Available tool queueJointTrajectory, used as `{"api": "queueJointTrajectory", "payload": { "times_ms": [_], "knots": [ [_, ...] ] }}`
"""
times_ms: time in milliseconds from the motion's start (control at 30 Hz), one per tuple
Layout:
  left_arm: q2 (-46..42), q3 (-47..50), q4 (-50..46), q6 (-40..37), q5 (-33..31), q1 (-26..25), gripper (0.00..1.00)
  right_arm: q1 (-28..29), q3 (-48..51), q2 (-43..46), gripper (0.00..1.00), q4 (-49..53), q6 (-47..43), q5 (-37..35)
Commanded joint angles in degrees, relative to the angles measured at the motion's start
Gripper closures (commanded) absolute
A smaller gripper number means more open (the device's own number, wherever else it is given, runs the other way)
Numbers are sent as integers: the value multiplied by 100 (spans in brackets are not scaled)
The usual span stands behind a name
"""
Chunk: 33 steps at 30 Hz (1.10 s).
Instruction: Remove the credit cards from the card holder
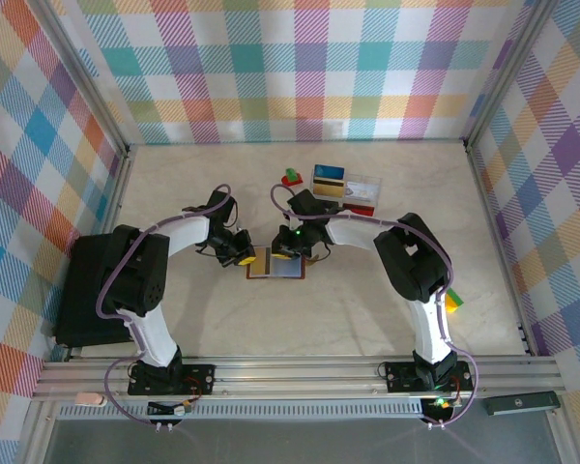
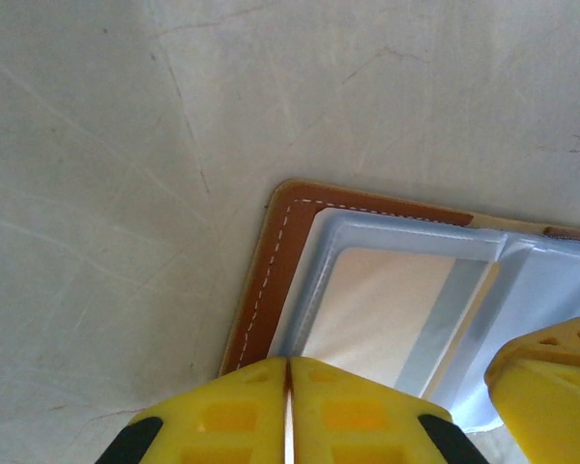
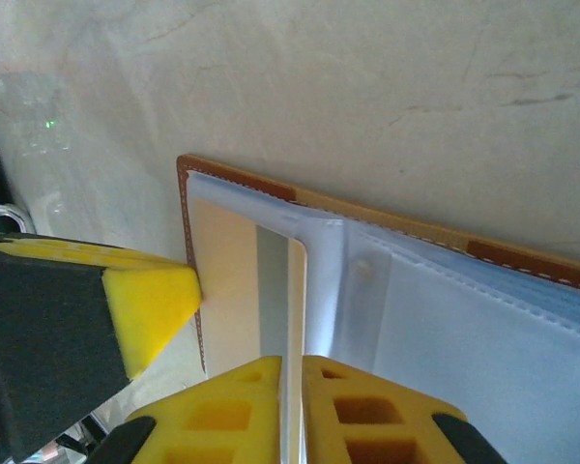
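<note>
The card holder (image 1: pixel 275 264) lies open on the table, brown-bordered (image 2: pixel 261 280) and bluish-grey inside (image 3: pixel 464 329). A cream credit card (image 2: pixel 377 309) with a grey stripe sits in its left sleeve (image 3: pixel 232 280), one rounded corner reaching the middle fold. My left gripper (image 1: pixel 240 253) is shut (image 2: pixel 288 387), its tips resting on the holder's left border. One of its fingers (image 3: pixel 145 300) touches that border in the right wrist view. My right gripper (image 1: pixel 288 249) stands at the fold, its jaws nearly together (image 3: pixel 292 396) with the card's inner edge running into the thin gap.
A clear compartment box (image 1: pixel 353 193) with a blue-and-yellow card stands behind the holder, a red-and-green block (image 1: pixel 292 178) to its left. A black case (image 1: pixel 87 290) lies at the left edge. A yellow-green block (image 1: pixel 452 302) sits at the right by the wall.
</note>
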<state>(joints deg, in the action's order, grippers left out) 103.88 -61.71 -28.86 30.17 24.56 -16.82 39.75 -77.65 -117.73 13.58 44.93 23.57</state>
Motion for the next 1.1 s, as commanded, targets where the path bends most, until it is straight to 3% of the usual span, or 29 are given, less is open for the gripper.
{"api": "queueJointTrajectory", "payload": {
  "times_ms": [0,1067],
  "knots": [
    [164,-19,-351,-2,-293,-50,91,-46,117,-143,87,-232,138,273],
    [247,72,-340,-17,-336,-50,98,-90,323,-285,87,-801,183,782]
  ]
}}
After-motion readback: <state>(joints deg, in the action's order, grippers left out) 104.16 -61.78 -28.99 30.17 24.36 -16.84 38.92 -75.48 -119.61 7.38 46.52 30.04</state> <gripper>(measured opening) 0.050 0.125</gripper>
